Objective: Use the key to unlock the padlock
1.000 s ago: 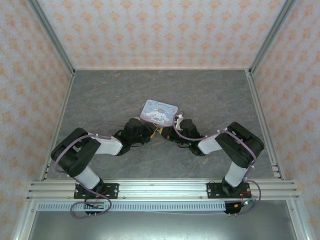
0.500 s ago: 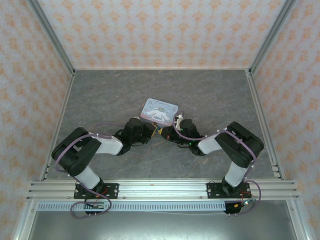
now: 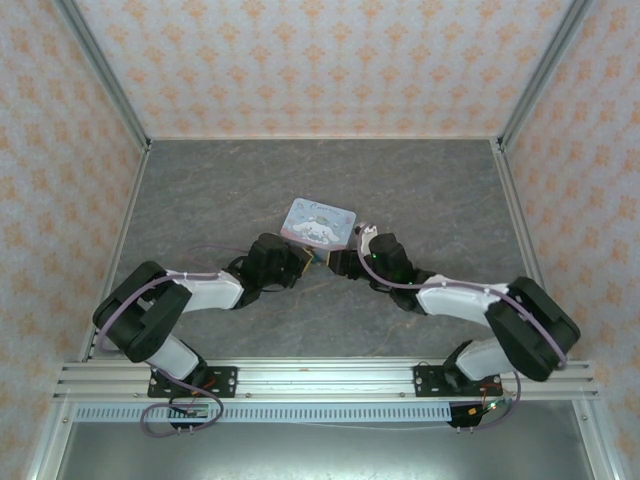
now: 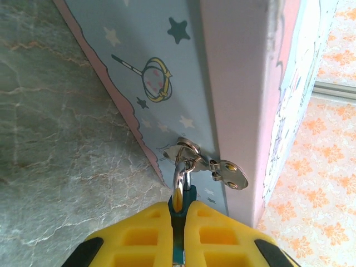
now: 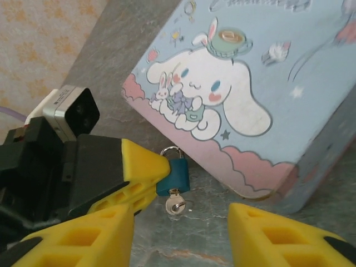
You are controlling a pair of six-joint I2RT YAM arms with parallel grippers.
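Padlock (image 5: 173,176): tiny, teal-bodied, silver shackle, key (image 5: 176,207) in its base.

We see two black-and-white arms reach inward from the aluminium rail (image 3: 320,378) and meet at the near edge of a pale-blue rectangular tin with a white cartoon character (image 3: 320,220). The tin lies flat on the grey marbled table (image 3: 200,190). The left gripper (image 3: 306,261) and right gripper (image 3: 338,263) face each other just beside the tin. Between them we note a tiny blue-teal padlock (image 3: 320,257), too small to resolve. Orange-patterned walls (image 3: 320,60) enclose three sides.
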